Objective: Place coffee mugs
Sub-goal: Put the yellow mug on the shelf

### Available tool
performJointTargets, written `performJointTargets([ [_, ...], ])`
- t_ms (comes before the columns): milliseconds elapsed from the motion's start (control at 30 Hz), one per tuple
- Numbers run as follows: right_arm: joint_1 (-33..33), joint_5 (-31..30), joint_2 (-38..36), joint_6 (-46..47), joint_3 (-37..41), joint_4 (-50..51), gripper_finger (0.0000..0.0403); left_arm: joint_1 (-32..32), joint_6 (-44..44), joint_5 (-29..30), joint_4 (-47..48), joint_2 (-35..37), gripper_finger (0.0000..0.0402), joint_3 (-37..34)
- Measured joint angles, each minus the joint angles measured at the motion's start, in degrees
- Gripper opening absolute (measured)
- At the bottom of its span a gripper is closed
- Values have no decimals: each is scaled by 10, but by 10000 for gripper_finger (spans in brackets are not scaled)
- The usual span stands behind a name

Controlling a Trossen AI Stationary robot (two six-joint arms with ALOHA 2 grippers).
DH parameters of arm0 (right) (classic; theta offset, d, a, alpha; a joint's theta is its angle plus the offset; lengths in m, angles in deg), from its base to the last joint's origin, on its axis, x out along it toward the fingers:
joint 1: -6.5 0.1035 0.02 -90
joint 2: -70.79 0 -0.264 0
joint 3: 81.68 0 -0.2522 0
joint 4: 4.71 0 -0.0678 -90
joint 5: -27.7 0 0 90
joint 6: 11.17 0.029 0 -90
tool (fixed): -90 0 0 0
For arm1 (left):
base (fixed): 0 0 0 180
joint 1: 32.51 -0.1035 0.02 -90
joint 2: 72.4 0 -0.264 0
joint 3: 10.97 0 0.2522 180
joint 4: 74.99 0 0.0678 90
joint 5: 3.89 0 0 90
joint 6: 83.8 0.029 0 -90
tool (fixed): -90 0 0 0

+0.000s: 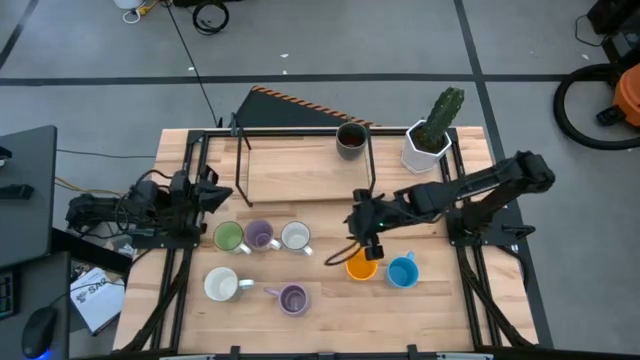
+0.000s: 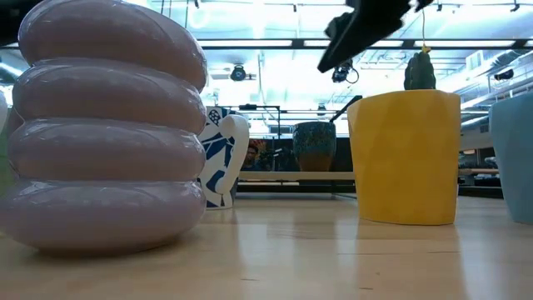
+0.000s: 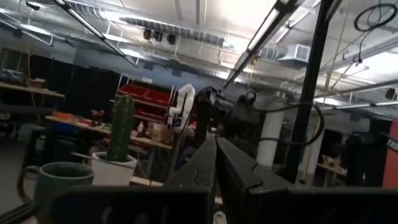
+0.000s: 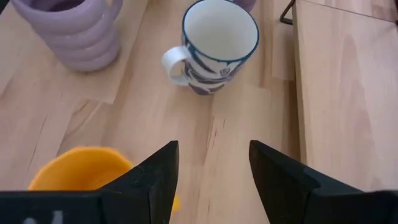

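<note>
The fingers [image 4: 158,177] of the right gripper [image 4: 213,180] are partly open and hold nothing; bare table [image 4: 236,143] shows between them. In the high view this gripper [image 1: 362,243] hangs over the middle of the table, just above the orange mug [image 1: 361,266], while the left gripper [image 1: 205,195] waits at the left edge with its fingers [image 3: 214,171] pressed together, also holding nothing.

The orange mug [image 4: 81,168] lies low and to one side of the open fingers, not between them, so I judge that the coming move must shift the gripper sideways and down until one finger comes inside the rim. The right arm is clearly the nearer one.

The mug stands upright with its opening to the ceiling, so its long axis is vertical (in the low view its wall [image 2: 405,158] looks straight). Its handle seems to point toward the back of the table, but the gripper partly hides it.

The blue mug [image 1: 402,271] stands just beside it. Beyond the fingers stands a white mug [image 4: 214,46] with a blue pattern, its handle turned toward a purple mug [image 4: 71,28].
</note>
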Motion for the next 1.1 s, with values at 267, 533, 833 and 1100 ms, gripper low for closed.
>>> performJointTargets([
  [267,9,21,1,30,-53,133,201,0,-45,-5,99,-112,16,94],
  [533,40,75,88,62,-144,248,201,0,-47,2,179,-214,16,179],
  [833,90,81,190,145,-249,303,201,0,-45,20,268,-260,16,251],
  [1100,122,73,279,269,-314,348,201,0,-44,21,331,-257,16,284],
])
